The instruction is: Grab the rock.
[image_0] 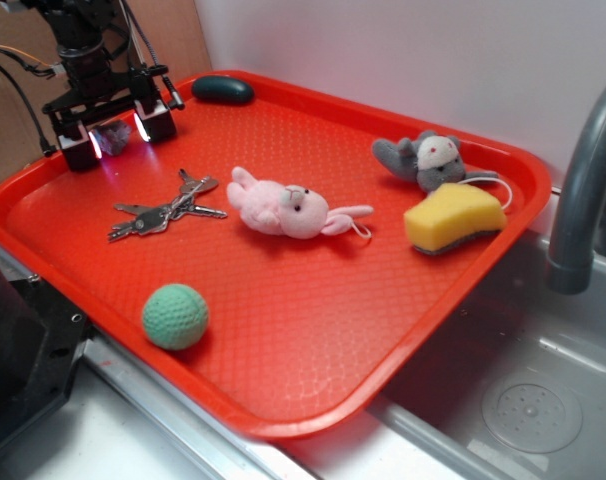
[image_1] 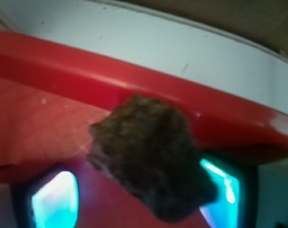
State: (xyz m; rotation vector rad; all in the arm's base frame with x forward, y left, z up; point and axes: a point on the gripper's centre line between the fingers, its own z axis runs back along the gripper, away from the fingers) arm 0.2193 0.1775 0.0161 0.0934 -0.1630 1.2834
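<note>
The rock (image_0: 111, 134) is a small, rough, dark brownish-grey stone lying in the far left corner of the red tray (image_0: 313, 400), close to the rim. My gripper (image_0: 118, 137) is lowered around it, with one lit finger on each side. In the wrist view the rock (image_1: 148, 156) fills the middle, and my gripper (image_1: 139, 194) straddles it. The right fingertip (image_1: 222, 185) is at the stone's edge. A strip of red tray shows between the left fingertip (image_1: 56, 202) and the stone. The jaws stand open.
On the tray lie a smooth dark teal oval (image_0: 223, 89) at the back, keys (image_0: 163, 212), a pink plush (image_0: 283, 207), a grey plush mouse (image_0: 428, 160), a yellow sponge (image_0: 453, 218) and a green ball (image_0: 175, 316). A grey faucet (image_0: 583, 180) and sink (image_0: 523, 400) are on the right.
</note>
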